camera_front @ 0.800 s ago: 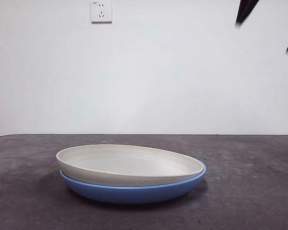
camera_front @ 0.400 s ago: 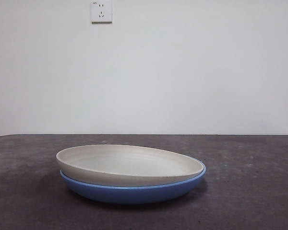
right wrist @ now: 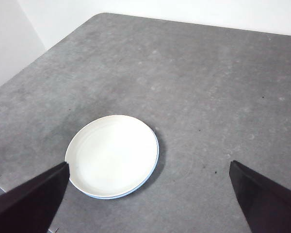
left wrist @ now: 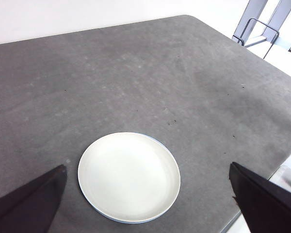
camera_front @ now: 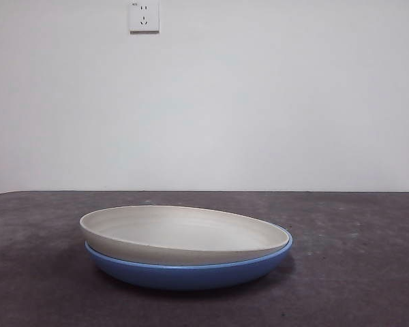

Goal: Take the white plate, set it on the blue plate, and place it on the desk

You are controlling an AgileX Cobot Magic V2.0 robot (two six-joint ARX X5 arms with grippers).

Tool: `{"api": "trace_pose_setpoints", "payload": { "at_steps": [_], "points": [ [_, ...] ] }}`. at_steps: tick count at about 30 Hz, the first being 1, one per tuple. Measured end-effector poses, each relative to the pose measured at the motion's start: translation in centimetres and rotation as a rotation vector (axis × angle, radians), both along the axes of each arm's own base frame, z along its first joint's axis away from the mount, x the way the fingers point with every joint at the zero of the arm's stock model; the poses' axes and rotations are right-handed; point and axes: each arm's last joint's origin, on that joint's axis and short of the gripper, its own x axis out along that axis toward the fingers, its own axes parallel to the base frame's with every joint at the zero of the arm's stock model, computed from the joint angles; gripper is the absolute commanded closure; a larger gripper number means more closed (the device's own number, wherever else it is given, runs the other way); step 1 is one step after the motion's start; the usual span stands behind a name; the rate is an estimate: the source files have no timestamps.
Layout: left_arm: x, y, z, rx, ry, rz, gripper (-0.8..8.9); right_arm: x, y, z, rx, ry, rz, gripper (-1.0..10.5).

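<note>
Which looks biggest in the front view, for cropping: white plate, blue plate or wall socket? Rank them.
1. White plate and blue plate: about equally wide; the white one sits in the blue and hides most of it, so no ranking.
2. Wall socket: much the smallest, though it is farther from the camera.

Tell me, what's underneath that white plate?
The white plate sits nested in a blue plate, which rests on the dark grey desk. Only the blue plate's outer wall and a thin rim edge show; its inside is covered by the white plate.
</note>
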Motion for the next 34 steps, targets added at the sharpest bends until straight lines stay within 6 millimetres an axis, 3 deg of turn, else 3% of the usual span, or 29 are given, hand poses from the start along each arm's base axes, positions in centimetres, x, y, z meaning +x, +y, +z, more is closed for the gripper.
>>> {"api": "trace_pose_setpoints", "payload": {
  "at_steps": [2, 3, 4, 6, 27, 34],
  "points": [
    [0.0, 0.0, 0.0, 0.000, 0.000, 0.000, 3.16, 0.0, 0.0, 0.0, 0.000, 0.000, 0.000, 6.4],
    [0.0, 0.0, 0.0, 0.000, 0.000, -0.001, 4.20, 0.0, 0.0, 0.0, 0.000, 0.001, 0.000, 7.6],
    [0.0, 0.0, 0.0, 0.000, -0.001, -0.001, 5.92, 0.0, 0.0, 0.0, 0.000, 0.000, 0.000, 9.3],
    [0.0, 0.0, 0.0, 0.000, 0.000, 0.000, 8.17, 0.0, 0.0, 0.0, 0.000, 0.000, 0.000, 9.3],
    [0.0, 0.0, 0.0, 0.001, 0.001, 0.002, 7.94, 0.0, 0.0, 0.0, -0.003, -0.002, 0.001, 9.3],
    [0.4, 1.7, -0.4, 0.000, -0.034, 0.188, 7.93, 0.0, 0.0, 0.0, -0.002, -0.002, 0.002, 9.3]
  ]
}}
